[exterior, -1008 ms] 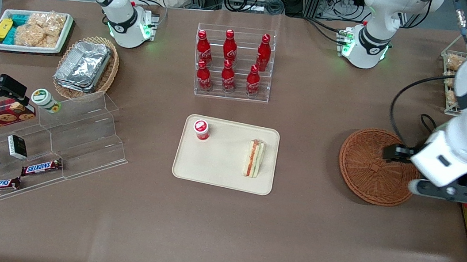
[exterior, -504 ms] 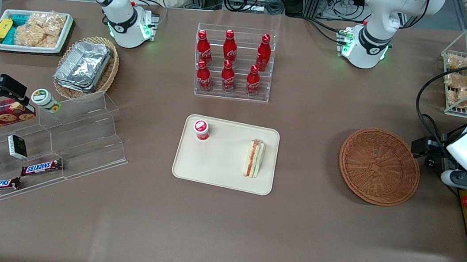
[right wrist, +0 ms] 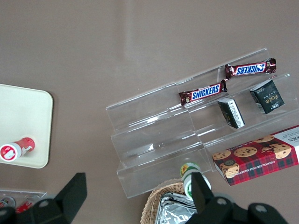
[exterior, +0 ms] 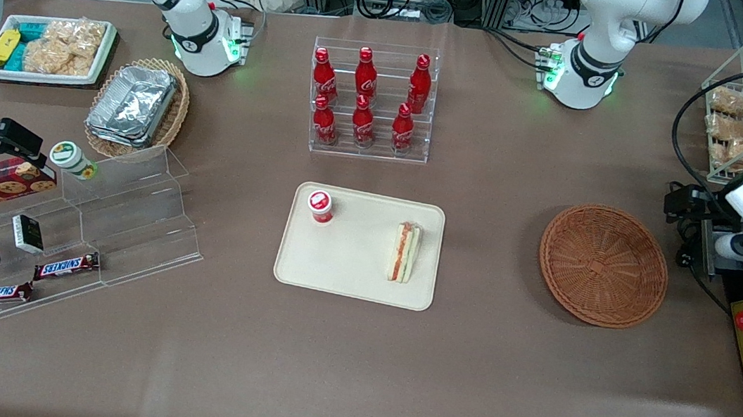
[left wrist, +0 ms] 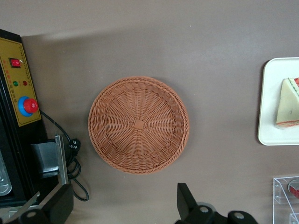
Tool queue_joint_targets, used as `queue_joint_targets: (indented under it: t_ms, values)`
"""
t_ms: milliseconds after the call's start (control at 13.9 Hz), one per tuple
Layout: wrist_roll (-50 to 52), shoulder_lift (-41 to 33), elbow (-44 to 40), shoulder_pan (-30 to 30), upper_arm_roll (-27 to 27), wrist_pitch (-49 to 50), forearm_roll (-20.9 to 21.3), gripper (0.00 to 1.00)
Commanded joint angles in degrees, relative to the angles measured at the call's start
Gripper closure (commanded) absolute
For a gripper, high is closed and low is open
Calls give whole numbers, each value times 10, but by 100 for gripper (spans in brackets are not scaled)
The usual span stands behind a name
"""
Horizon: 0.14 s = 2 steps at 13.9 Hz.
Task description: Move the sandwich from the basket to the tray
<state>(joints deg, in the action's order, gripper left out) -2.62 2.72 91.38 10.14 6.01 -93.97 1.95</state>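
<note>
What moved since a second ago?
The gripper pulled away from over the basket toward the working arm's end of the table and rose, and now hangs open above the table beside the basket, holding nothing. The basket is empty. The sandwich stayed on the tray.

Triangular white-bread sandwich with a red-orange and green filling, lying on the flat cream-beige rectangular plastic tray close to the rim at the working arm's end. Round reddish-brown woven wicker basket, upright and empty, on the brown table well apart from the tray, toward the working arm's end. The left arm's gripper hangs high above the basket's edge, its two fingers spread wide and holding nothing.
</note>
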Motion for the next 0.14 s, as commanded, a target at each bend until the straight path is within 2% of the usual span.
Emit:
queue_joint_targets:
  t_ms: [0,72]
  values:
    - [-2,-31,32,7,11,-12,-5,0]
    - [-2,-27,24,5,12,-12,-6,0]
